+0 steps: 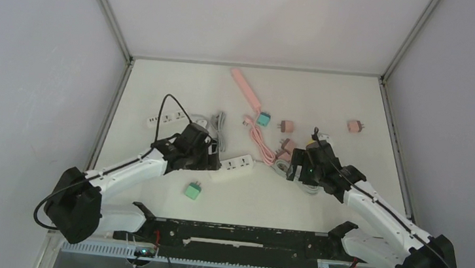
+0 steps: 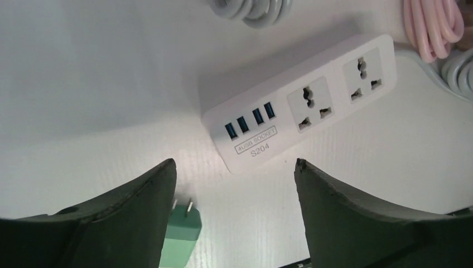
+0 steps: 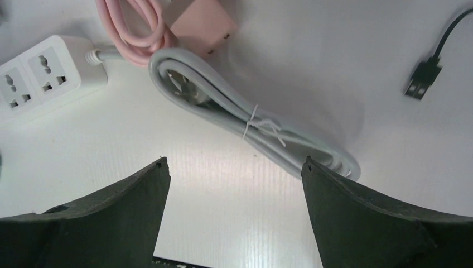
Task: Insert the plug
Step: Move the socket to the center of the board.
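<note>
Here was the trouble we could see coming: the small mint-green two-pin plug point(image 2: 181, 234) lay flat on the white bench point(image 1: 330, 103), half tucked behind one finger of the left claw point(image 2: 234, 167). A grab from that angle could have caught only a corner and sent it skidding, or lifted it crooked with the pins off line for the sockets. The white power strip point(image 2: 301, 106), with its blue USB ports and two universal sockets, sat loose just ahead of that claw. With nothing pinning it, a push on the plug could simply have shoved it into the grey coiled cable point(image 3: 251, 120) and the pink cable point(image 3: 134, 28) bunched at its cord end. We also flagged the wrong-target risk, since a teal plug point(image 1: 263, 118) and a pink plug point(image 1: 286, 126) lay further back. Our guess for the task's plug was the green one, which sat near the strip but apart from it, on the side toward the arm bases. As for the left claw, its jaws stood wide apart with nothing between them, hovering over the stretch between plug and strip. The right claw point(image 3: 234, 164) was spread just as wide and empty above the grey cable, with a black USB connector point(image 3: 418, 81) lying off to one side.
</note>
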You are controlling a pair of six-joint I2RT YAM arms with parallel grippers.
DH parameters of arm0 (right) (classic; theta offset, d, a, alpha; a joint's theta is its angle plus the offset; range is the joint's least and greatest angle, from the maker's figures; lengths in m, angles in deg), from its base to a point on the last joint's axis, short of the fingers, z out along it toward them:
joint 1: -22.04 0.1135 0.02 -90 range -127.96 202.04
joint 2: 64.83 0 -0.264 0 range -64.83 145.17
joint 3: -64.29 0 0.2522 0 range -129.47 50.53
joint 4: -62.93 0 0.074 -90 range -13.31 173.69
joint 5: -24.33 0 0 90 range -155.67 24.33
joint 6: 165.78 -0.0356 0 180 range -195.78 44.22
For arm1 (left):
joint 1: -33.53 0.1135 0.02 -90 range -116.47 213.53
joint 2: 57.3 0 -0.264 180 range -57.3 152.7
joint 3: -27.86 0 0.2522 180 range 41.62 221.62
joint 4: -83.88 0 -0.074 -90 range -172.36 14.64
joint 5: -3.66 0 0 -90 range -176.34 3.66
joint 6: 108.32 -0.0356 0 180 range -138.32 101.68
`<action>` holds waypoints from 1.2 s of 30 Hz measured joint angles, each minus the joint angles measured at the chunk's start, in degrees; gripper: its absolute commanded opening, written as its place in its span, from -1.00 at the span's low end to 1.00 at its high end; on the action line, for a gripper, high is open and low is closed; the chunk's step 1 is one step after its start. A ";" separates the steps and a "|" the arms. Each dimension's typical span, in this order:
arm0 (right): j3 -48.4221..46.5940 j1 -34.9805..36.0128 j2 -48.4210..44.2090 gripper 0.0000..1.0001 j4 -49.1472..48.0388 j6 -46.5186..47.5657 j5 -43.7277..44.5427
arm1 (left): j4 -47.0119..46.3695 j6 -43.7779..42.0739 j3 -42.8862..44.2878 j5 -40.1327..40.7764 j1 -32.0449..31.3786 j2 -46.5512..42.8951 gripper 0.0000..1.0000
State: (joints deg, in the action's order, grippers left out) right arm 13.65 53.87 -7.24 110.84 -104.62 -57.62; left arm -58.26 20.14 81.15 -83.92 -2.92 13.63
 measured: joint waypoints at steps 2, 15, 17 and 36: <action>1.33 -0.35 -1.66 0.88 0.46 -1.66 -0.98 | 1.90 -3.21 1.70 2.08 -0.15 -0.57 0.68; 8.13 -4.33 -1.25 0.87 -3.28 -8.04 -7.98 | 4.11 -24.20 19.56 4.94 -6.73 18.38 0.79; 8.15 -5.38 -0.55 0.86 -4.11 -8.20 -8.72 | 5.20 -26.51 21.79 4.63 -7.19 22.38 0.79; -0.98 -10.99 18.84 0.72 -13.20 -4.22 -10.58 | 6.27 -28.26 19.69 -1.05 -9.73 23.37 0.17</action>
State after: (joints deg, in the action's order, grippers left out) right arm 12.66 42.88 11.60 97.64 -108.84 -68.20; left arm -51.99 -8.12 100.84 -84.97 -12.65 37.00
